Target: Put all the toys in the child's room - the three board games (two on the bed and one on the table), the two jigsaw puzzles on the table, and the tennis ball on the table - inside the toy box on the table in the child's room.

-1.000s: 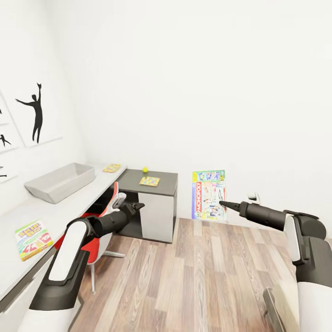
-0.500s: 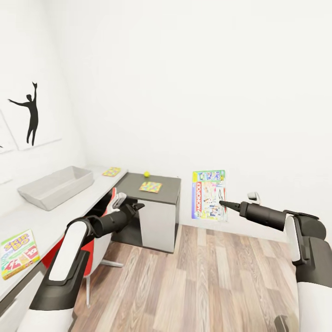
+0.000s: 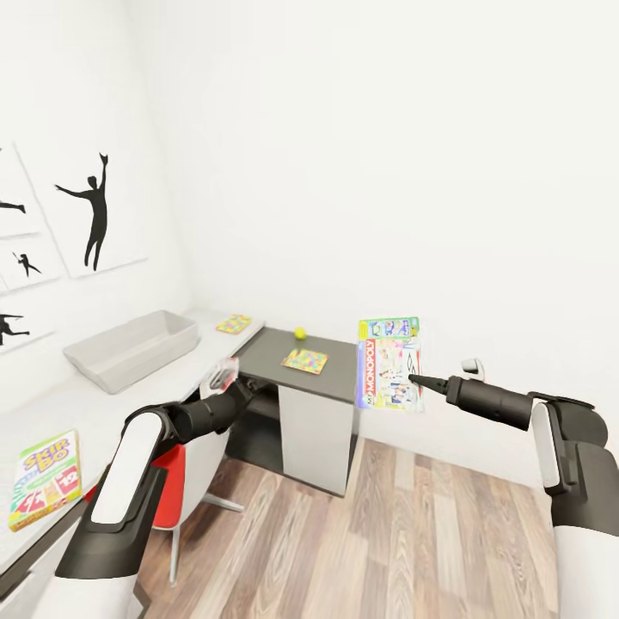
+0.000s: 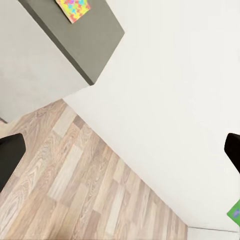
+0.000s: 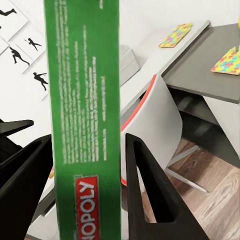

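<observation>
My right gripper (image 3: 414,376) is shut on the white MONOPOLY board game (image 3: 389,376), held upright in the air above the floor. Its green edge (image 5: 85,115) sits between the black fingers (image 5: 150,195). The left gripper (image 3: 234,389) hangs open near the table's dark wing (image 3: 331,346), with nothing between its fingers (image 4: 9,160). On the light grey table top (image 3: 112,400) stands the pale grey toy box (image 3: 133,348), and the SKIP-BO game (image 3: 45,477) lies nearer to me. One jigsaw puzzle (image 3: 234,324) lies beyond the box, another (image 3: 305,360) on the wing by the tennis ball (image 3: 299,333).
A red and white chair (image 3: 189,460) is tucked under the table beside my left arm. White drawers (image 3: 316,438) carry the dark wing. Wood floor (image 3: 378,533) stretches ahead to the white wall. Silhouette pictures (image 3: 94,219) hang above the table.
The whole view has swung, so the table and toy box now sit further right in the picture. Both arms keep their pose, and the right gripper still holds the MONOPOLY box.
</observation>
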